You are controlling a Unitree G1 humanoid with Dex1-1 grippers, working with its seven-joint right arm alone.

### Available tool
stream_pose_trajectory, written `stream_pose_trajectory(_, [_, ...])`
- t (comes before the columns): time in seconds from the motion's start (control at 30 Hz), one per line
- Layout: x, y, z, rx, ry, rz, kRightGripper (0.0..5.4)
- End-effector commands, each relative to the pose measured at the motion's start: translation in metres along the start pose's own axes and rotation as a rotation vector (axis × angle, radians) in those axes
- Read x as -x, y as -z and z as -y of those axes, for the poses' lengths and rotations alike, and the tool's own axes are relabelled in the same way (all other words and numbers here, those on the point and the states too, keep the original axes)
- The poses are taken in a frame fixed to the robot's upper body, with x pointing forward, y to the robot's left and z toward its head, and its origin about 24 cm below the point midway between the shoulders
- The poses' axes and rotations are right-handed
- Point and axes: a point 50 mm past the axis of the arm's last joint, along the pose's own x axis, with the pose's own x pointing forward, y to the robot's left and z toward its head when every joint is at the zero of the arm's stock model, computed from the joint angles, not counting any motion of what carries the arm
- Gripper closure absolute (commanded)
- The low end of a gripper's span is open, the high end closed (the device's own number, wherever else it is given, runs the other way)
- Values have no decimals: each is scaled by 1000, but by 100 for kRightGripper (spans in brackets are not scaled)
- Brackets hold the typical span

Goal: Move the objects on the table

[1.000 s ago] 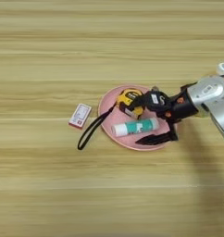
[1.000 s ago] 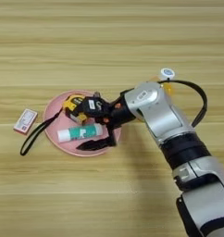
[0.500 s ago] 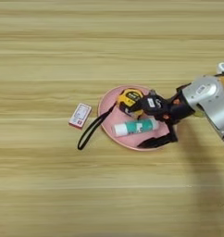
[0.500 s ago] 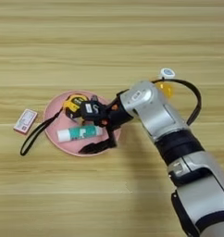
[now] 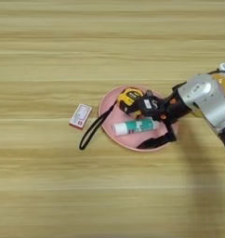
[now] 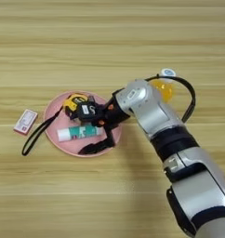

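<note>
Right gripper [image 6: 89,122] reaches in from the right over the plate [image 6: 53,132]. Tube [image 6: 79,133] lies on the plate just under it, long axis left–right. Tape [image 6: 73,100] touches the upper finger [image 6: 89,110]. Finger spread — wide open.

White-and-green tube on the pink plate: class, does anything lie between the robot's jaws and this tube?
Nothing visible does. The right gripper hangs over the plate just behind the tube, beside the tape measure, with no object between them.
</note>
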Motion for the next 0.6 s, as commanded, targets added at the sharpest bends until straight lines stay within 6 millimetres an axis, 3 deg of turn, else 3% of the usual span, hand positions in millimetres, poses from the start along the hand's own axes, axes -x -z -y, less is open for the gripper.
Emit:
stream_pose_trajectory(0.03, [20, -17, 18, 95, 93, -44, 5])
stream_pose_trajectory(0.23, [18, -17, 17, 117, 84, -83, 5])
stream_pose_trajectory(0.6, [14, -18, 17, 138, 77, -104, 119])
